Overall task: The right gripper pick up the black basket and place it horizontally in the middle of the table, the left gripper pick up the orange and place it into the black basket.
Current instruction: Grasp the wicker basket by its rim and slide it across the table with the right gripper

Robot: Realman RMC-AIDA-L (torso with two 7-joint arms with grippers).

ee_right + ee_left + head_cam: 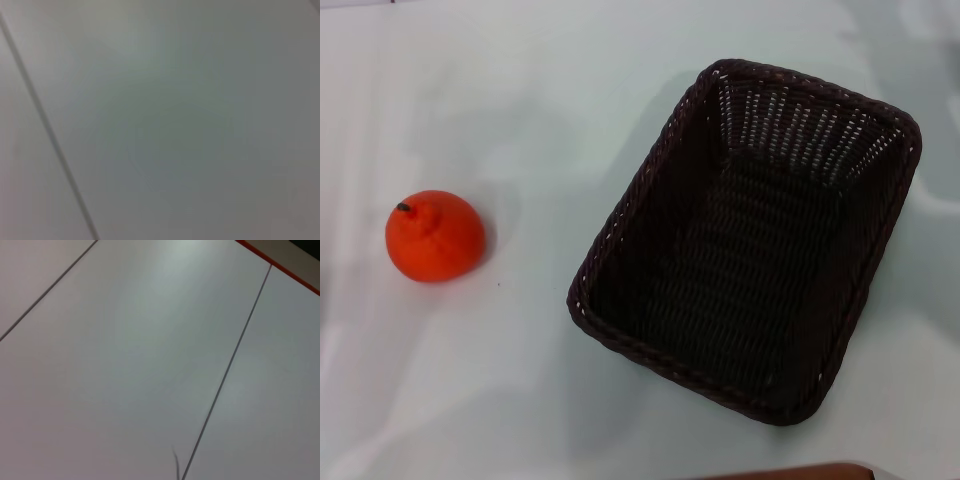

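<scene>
The black basket (750, 240) stands on the white table (520, 100) at the right of the head view, turned at a slant, open side up and empty. The orange (434, 236) lies on the table at the left, apart from the basket, its dark stem up. Neither gripper shows in any view. The left wrist view shows pale flat panels (125, 365) with thin dark seams. The right wrist view shows only a pale blurred surface (175, 125) with one dark seam.
A brown-red edge (800, 472) shows at the bottom of the head view, near the basket's near corner. An orange-red strip (280, 265) runs across a corner of the left wrist view.
</scene>
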